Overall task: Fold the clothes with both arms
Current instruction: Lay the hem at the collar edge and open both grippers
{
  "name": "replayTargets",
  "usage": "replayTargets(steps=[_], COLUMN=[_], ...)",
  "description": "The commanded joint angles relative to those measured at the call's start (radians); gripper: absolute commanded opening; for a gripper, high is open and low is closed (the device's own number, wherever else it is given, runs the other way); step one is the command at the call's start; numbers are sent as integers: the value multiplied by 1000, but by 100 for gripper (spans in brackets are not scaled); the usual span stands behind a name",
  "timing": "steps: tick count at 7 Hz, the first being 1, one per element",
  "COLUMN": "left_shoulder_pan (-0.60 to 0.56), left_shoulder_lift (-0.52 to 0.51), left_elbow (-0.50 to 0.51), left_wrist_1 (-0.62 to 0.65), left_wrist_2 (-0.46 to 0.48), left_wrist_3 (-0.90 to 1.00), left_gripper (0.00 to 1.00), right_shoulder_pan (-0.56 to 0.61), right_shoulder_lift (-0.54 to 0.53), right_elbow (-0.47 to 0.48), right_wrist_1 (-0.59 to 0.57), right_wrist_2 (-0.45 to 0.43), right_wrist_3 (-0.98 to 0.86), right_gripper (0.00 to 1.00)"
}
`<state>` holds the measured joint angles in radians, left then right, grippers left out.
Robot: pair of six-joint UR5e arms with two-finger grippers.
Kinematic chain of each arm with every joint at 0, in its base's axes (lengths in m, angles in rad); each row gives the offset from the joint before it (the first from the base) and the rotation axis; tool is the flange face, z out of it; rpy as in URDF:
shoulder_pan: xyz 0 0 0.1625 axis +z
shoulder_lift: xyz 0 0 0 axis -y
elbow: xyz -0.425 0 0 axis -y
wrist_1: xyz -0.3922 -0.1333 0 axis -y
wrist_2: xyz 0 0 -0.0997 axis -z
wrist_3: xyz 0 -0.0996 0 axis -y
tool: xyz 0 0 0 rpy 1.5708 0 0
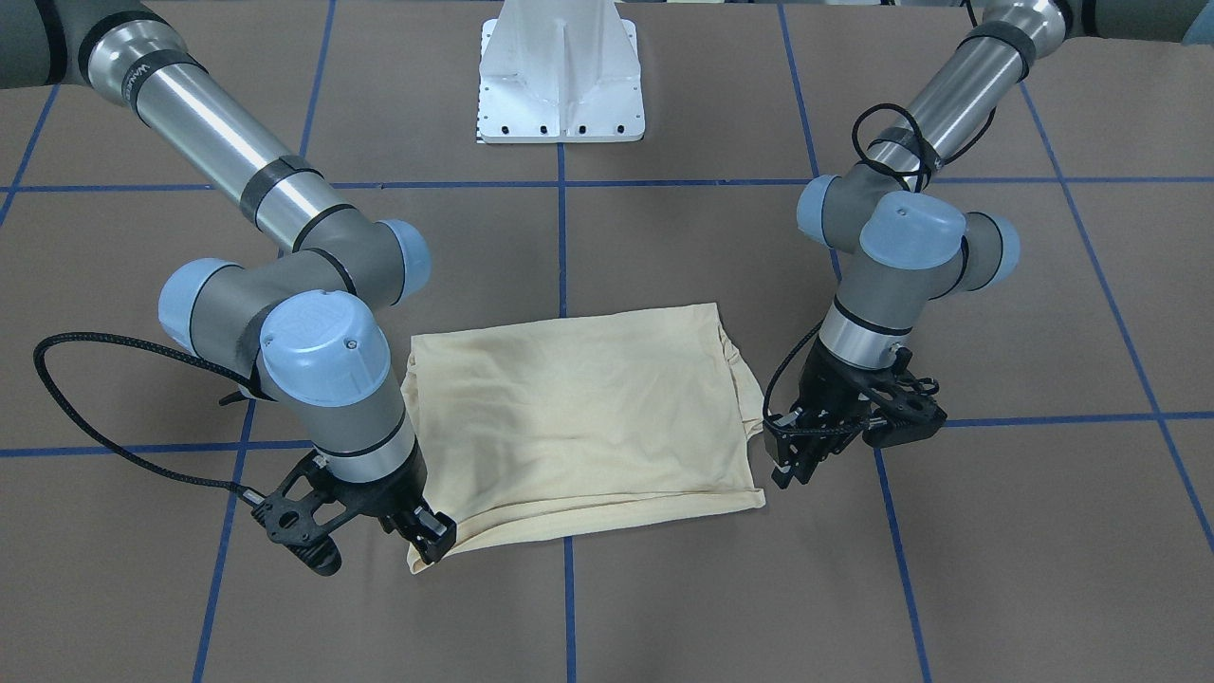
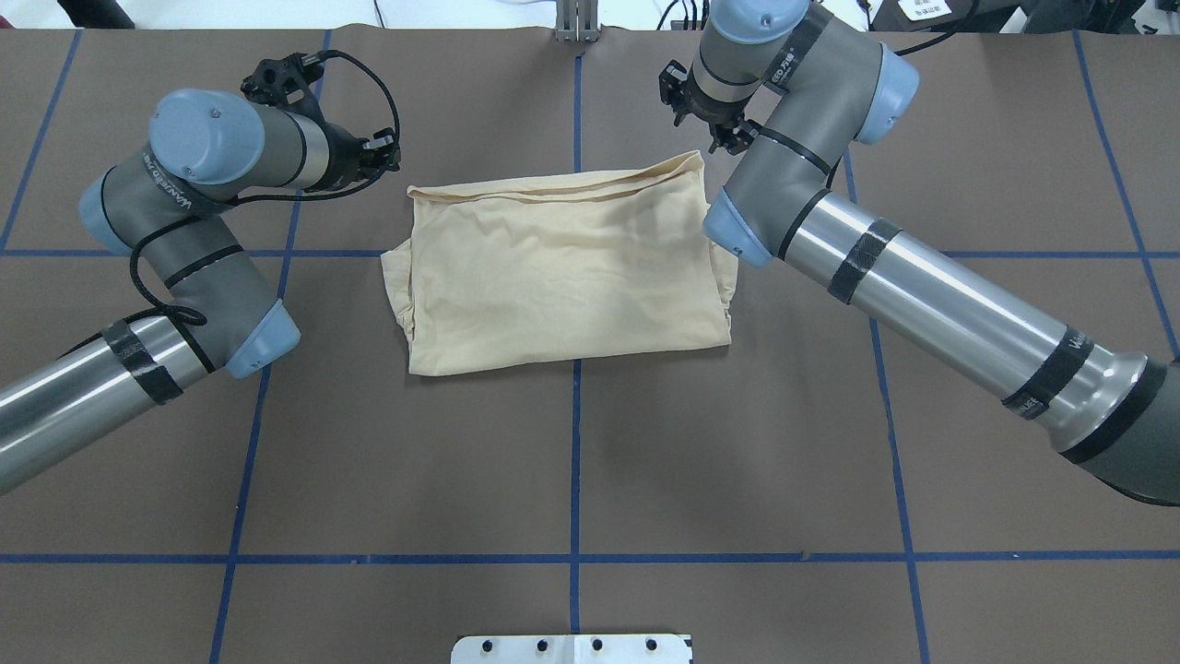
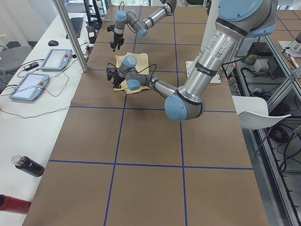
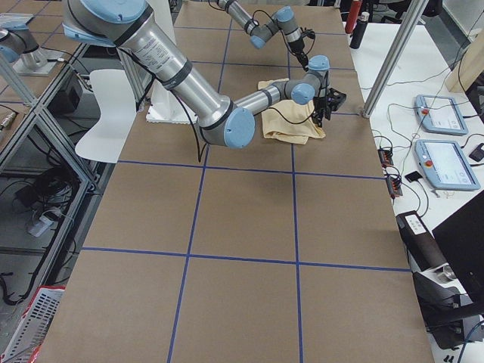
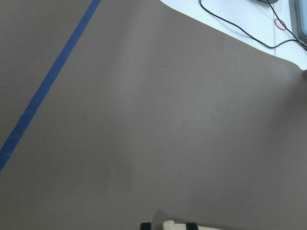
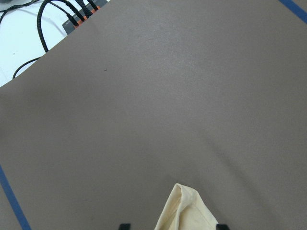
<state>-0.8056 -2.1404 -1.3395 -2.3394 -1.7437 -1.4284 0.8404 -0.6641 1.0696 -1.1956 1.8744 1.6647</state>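
The pale cream-yellow shirt (image 1: 579,417) lies folded into a flat rectangle at mid-table, with no print showing; it also shows in the overhead view (image 2: 562,267). My left gripper (image 1: 792,470) hovers just off the shirt's far corner on my left. Its wrist view shows the jaws partly apart, with a bit of cream cloth (image 5: 169,224) low between them, not pinched. My right gripper (image 1: 432,543) sits at the shirt's far corner on my right. Its jaws stand wide apart either side of the cloth corner (image 6: 184,211).
The white pedestal base (image 1: 560,85) stands on the robot's side of the table. Blue tape lines (image 2: 575,461) cross the brown table cover. Tablets (image 3: 56,59) and cables lie beyond the table's far edge, beside a metal post (image 3: 70,33).
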Motion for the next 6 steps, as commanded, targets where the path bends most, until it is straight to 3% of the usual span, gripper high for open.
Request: replayTargets(steps=[1, 2, 3, 4, 5, 6], left_shoulder_pan=[-6, -7, -10, -10, -10, -10], left_shoulder_lift=[31, 39, 42, 43, 45, 54], left_elbow=[-64, -69, -69, -73, -84, -96], left_wrist_1=[-3, -3, -4, -9, -11, -11], left_wrist_2=[-2, 0, 1, 4, 6, 6], left_wrist_3=[0, 0, 3, 12, 13, 11], left_gripper=[37, 37, 37, 37, 37, 38], right_shoulder_pan=[-9, -50, -73, -125, -159, -185], right_shoulder_lift=[-111, -194, -237, -315, -416, -439], right_elbow=[159, 271, 324, 430, 534, 576], right_wrist_1=[5, 22, 45, 57, 62, 56], right_wrist_2=[0, -4, -17, -88, -109, -113], right_wrist_3=[71, 151, 250, 313, 316, 331], right_gripper=[79, 79, 81, 81, 80, 80])
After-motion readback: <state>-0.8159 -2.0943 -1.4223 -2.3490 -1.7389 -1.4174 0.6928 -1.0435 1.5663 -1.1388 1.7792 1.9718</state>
